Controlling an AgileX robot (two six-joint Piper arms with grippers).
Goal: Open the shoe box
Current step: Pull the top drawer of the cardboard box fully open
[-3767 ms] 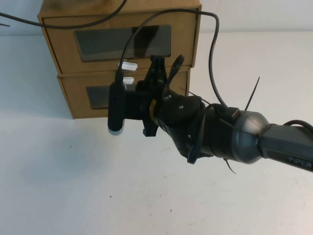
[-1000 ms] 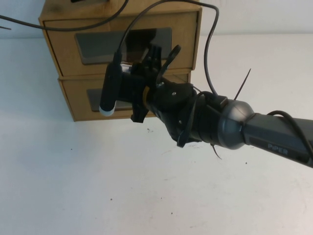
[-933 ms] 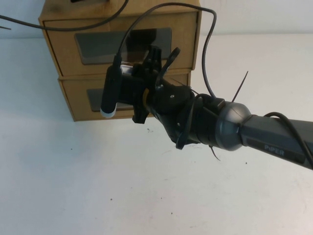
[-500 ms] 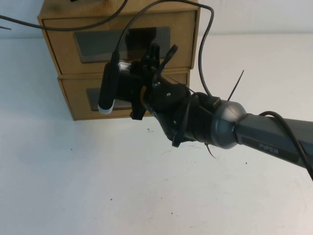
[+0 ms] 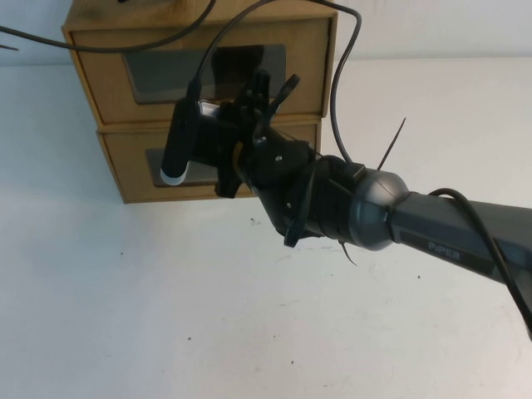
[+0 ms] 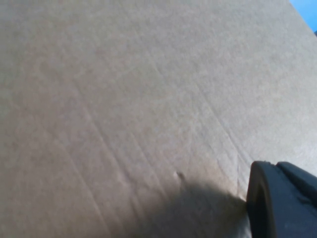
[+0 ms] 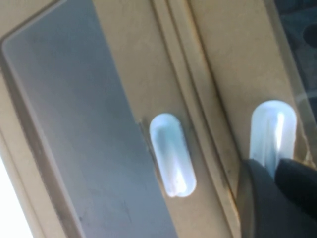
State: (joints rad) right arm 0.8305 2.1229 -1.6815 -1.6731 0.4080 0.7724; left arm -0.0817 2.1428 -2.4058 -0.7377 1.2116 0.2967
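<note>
Two brown cardboard shoe boxes are stacked at the back left, the upper box (image 5: 108, 71) on the lower box (image 5: 125, 166), each with a dark window in its drawer front. My right gripper (image 5: 273, 90) is pressed up to those fronts. In the right wrist view two white handles show, one on each side of the seam between the boxes. The right gripper (image 7: 274, 171) is shut on the handle (image 7: 272, 126); the other handle (image 7: 171, 154) beside the grey window (image 7: 74, 124) is free. I cannot tell which box the gripped handle belongs to. My left gripper (image 6: 282, 203) lies close against plain cardboard (image 6: 124, 99).
The white table (image 5: 166, 316) stretches in front of and to the right of the boxes. A black cable (image 5: 337, 75) loops from the right arm over the upper box. The right arm's wrist camera (image 5: 176, 145) hangs in front of the lower box.
The right gripper has moved a little left and closer to the box fronts, and its jaws have narrowed onto the handle.
</note>
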